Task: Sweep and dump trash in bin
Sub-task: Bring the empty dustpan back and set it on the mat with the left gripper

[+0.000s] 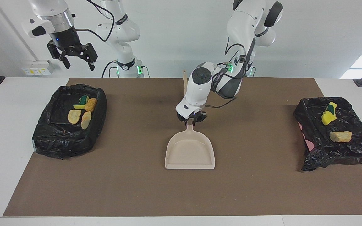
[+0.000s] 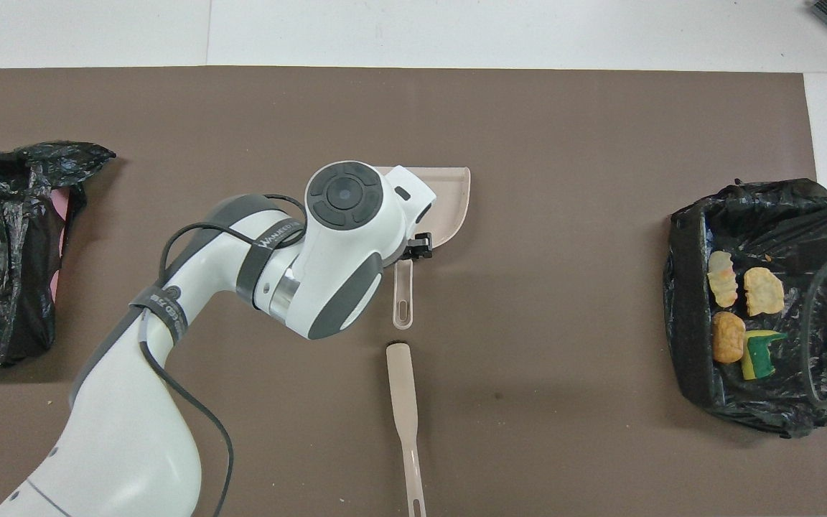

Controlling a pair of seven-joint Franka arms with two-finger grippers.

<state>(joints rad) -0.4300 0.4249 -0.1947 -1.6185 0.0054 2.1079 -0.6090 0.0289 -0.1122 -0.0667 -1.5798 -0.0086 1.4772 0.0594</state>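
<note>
Brown matting (image 1: 137, 188) covers the table. Yellow-and-tan trash scraps (image 1: 82, 113) lie in a black-lined bin (image 1: 52, 141) beneath the raised, open, empty right gripper (image 1: 74, 58). Left gripper (image 1: 191, 121), over the beige plastic dustpan's (image 1: 189, 152) handle; grip unclear.

L gripper (image 1: 192, 119) low, mid-table; R gripper (image 1: 74, 58) raised, open, waiting.

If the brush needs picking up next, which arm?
Probably left. The left gripper is at the dustpan handle, and the brush lies just robot-side of it. The right gripper hangs open, high over the bin at its own end.
</note>
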